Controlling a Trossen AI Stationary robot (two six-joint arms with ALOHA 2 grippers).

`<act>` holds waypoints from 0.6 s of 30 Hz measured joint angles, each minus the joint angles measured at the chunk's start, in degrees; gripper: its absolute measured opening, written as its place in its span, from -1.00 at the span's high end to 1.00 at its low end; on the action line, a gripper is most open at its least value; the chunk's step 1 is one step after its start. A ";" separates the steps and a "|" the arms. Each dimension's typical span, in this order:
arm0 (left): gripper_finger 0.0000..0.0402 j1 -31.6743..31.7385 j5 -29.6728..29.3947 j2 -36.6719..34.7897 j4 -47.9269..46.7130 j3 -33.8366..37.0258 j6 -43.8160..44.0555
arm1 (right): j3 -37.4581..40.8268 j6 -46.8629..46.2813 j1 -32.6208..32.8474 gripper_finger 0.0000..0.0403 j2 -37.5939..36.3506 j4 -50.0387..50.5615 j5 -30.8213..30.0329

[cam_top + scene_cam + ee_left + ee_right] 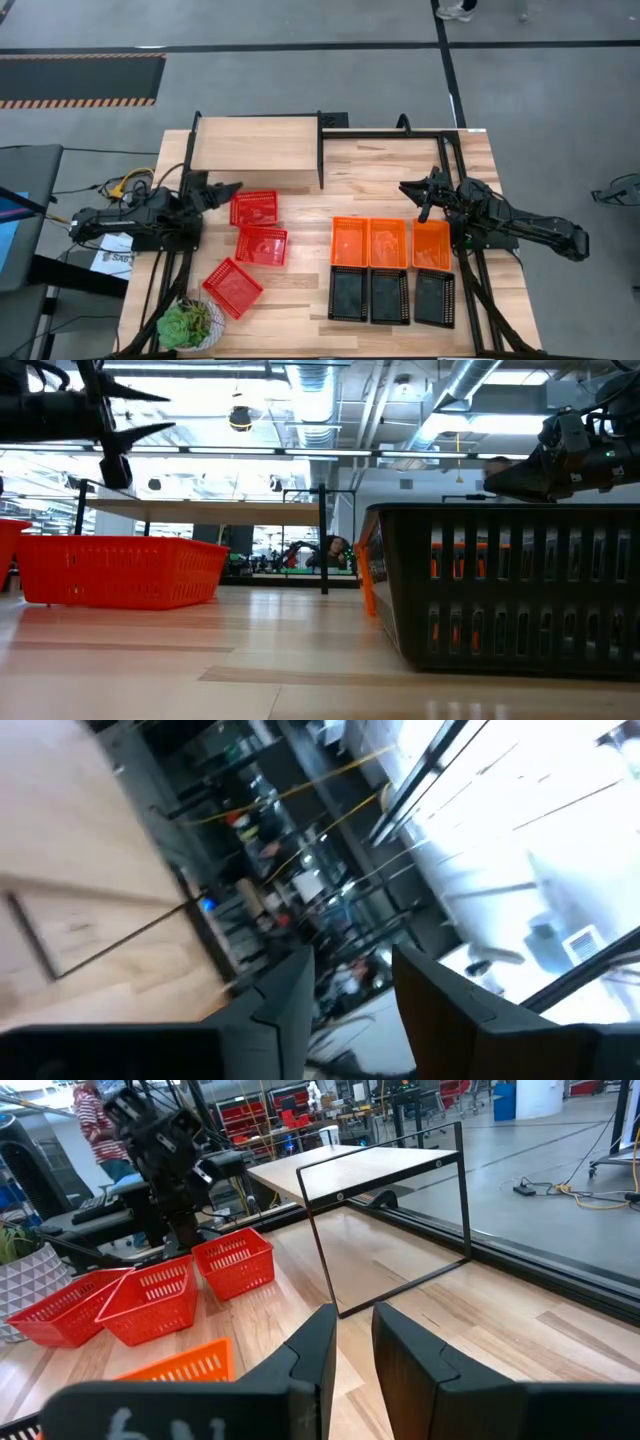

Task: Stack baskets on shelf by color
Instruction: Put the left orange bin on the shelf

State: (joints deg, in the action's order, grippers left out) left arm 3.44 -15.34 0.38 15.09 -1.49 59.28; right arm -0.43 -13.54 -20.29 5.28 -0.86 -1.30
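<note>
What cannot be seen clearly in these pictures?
- Low view: the near black basket fills the right side and hides the baskets behind it, apart from orange glimpses through its slots.
- Left wrist view: blurred and tilted towards the room, showing no basket beyond the left gripper.
- Right wrist view: the orange basket is partly hidden by the right gripper.

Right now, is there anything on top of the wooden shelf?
No, empty. From above, the shelf shows only bare planks, and all nine baskets sit on the table below; the right wrist view shows it bare too.
</note>
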 joint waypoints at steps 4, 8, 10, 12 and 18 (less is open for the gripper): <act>0.25 0.00 -1.06 -0.04 3.32 -2.71 -1.58 | 0.00 0.00 -0.01 0.54 0.00 0.00 -0.01; 0.16 0.00 -2.45 0.67 3.07 -5.37 -2.86 | 0.00 0.00 -0.02 0.54 0.00 0.00 0.00; 0.13 0.00 -2.46 1.57 3.30 -6.84 -2.90 | 0.02 0.00 -0.02 0.54 0.00 -0.02 0.00; 0.11 0.00 -2.13 3.26 3.54 -8.23 -2.90 | 0.00 0.00 -0.02 0.54 0.00 -0.01 -0.01; 0.10 0.00 -2.05 10.48 4.00 -12.96 -2.63 | 0.02 0.00 0.00 0.54 0.00 -0.02 0.00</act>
State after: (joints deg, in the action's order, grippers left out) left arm 3.44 -17.39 10.86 19.09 -14.45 56.64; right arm -0.40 -13.54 -20.29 5.28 -0.89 -1.30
